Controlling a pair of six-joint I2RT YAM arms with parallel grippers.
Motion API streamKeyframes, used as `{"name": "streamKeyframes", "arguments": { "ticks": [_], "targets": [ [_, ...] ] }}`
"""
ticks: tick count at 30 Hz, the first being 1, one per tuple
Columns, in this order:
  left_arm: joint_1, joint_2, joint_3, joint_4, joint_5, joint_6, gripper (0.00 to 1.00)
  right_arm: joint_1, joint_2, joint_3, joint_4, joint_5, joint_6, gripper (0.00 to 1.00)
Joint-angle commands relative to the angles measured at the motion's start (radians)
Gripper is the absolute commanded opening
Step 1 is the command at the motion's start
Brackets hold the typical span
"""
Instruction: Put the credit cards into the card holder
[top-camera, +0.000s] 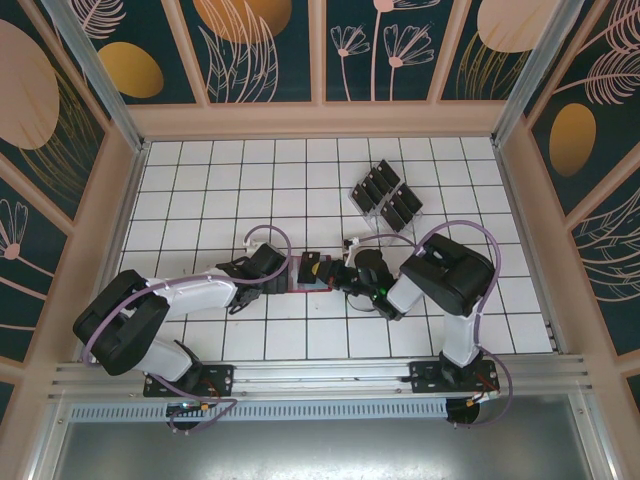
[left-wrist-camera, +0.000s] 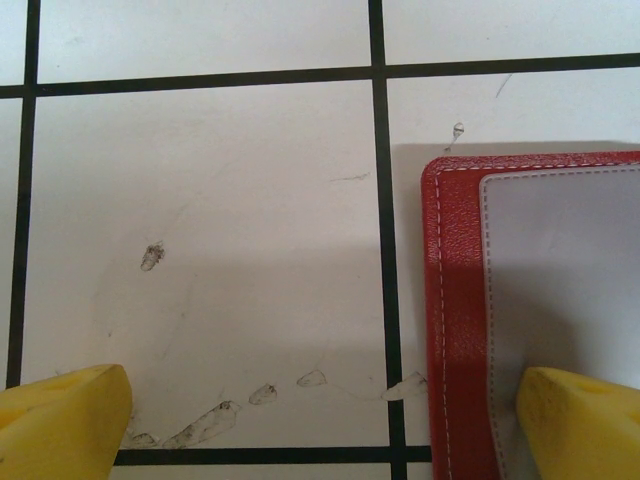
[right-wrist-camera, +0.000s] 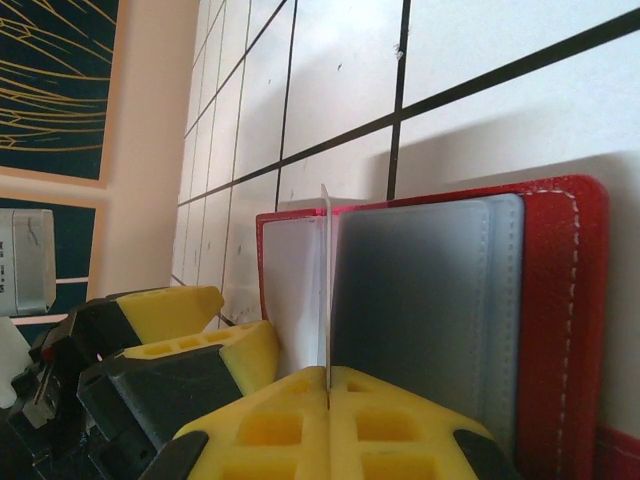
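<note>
The red card holder (top-camera: 308, 290) lies open on the tiled floor between my two grippers. In the right wrist view its grey inner pockets (right-wrist-camera: 430, 300) face up inside the red rim. My right gripper (right-wrist-camera: 328, 385) is shut on a credit card (right-wrist-camera: 325, 270), seen edge-on and standing upright over the holder's inside. My left gripper (left-wrist-camera: 320, 430) is open at the holder's left end (left-wrist-camera: 455, 300). One of its yellow fingertips (left-wrist-camera: 580, 420) sits on the holder's pale pocket, the other on bare tile. More black credit cards (top-camera: 385, 195) stand in a clear rack farther back.
The clear rack stands about two tiles behind the right arm (top-camera: 450, 270). Both grippers (top-camera: 278, 275) crowd the tiles around the holder. Tall beige-framed walls (top-camera: 320, 120) with dark floral panels fence the white tiled floor. The floor in the left wrist view has scuff marks (left-wrist-camera: 215, 420).
</note>
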Motion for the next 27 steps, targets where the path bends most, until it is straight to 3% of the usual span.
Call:
{"name": "streamKeyframes", "arguments": {
  "ticks": [1, 27],
  "targets": [
    [-0.001, 0.014, -0.031, -0.060, 0.005, 0.003, 0.99, 0.010, 0.028, 0.017, 0.044, 0.002, -0.002, 0.00],
    [-0.002, 0.017, -0.032, -0.054, 0.008, 0.006, 0.99, 0.047, 0.031, 0.021, 0.003, -0.001, 0.006, 0.00]
  ]
}}
